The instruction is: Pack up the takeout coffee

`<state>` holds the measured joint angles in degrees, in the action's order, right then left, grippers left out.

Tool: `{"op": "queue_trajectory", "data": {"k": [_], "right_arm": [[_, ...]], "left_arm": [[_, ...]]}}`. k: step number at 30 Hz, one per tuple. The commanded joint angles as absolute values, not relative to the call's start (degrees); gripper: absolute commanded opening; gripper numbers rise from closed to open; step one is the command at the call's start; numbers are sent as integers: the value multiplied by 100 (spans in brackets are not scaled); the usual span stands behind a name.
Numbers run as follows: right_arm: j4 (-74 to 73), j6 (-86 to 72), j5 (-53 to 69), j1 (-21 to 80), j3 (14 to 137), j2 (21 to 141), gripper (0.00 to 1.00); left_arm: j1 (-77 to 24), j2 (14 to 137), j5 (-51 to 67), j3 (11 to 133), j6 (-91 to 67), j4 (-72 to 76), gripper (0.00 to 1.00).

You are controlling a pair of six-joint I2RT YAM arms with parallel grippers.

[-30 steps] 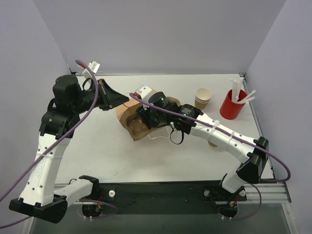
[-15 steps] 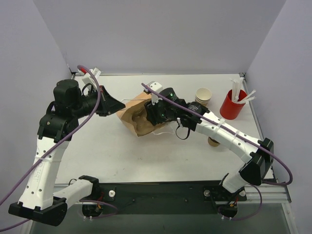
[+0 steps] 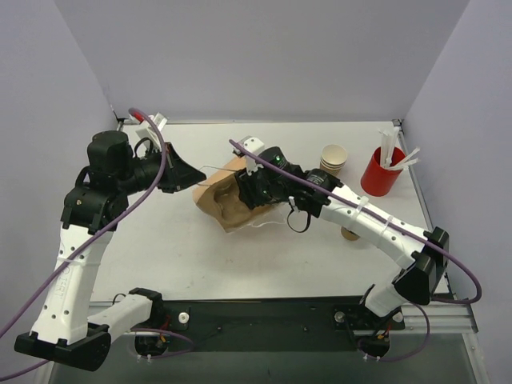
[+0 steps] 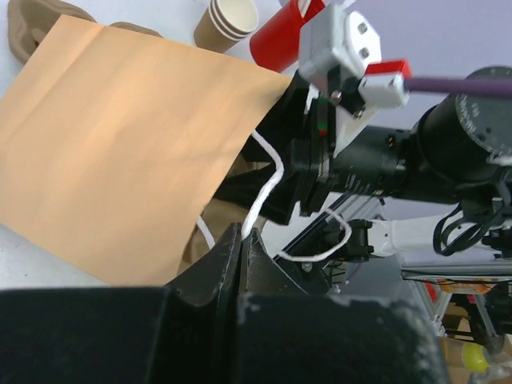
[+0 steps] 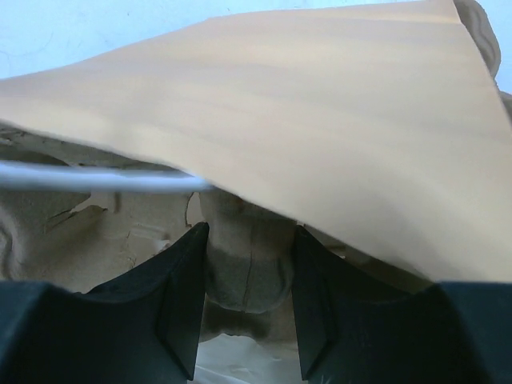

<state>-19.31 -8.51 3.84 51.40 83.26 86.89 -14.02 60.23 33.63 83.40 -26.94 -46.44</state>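
The brown paper bag (image 3: 218,204) lies on its side mid-table with its mouth towards the right arm. My left gripper (image 3: 190,174) is shut on the bag's white string handle (image 4: 268,172) and holds the top flap (image 4: 120,144) up. My right gripper (image 3: 250,190) reaches into the bag mouth. In the right wrist view its jaws (image 5: 248,230) press both sides of a moulded-pulp cup carrier under the bag's flap (image 5: 320,104). Pale moulded pulp (image 5: 56,232) shows beside the jaws inside the bag.
A stack of tan paper cups (image 3: 333,160) stands at the back right, with a red cup of white sticks (image 3: 381,172) beside it. A small tan object (image 3: 350,234) sits under the right forearm. Walls close the table's left, back and right.
The right gripper has pushed a little further back and right at the bag mouth. The left gripper has dropped slightly with the handle, and the bag has shifted with them.
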Motion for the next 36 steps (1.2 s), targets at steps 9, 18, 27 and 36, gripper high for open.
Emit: {"op": "queue_trajectory", "data": {"k": [9, 18, 27, 36], "right_arm": [[-2452, -756, -1247, 5765, 8912, 9245, 24], [-2873, -642, -800, 5968, 9167, 9255, 23], [-3841, -510, -685, 6091, 9334, 9553, 23], [-3832, -641, -1108, 5994, 10230, 10528, 22]], "left_arm": [[-1336, 5695, 3657, 8139, -4912, -3480, 0], [-1240, 5493, 2945, 7498, -5168, -3585, 0], [-1002, 5335, 2742, 7277, -5712, -3981, 0], [-993, 5510, 2646, 7523, -5765, -4034, 0]]}}
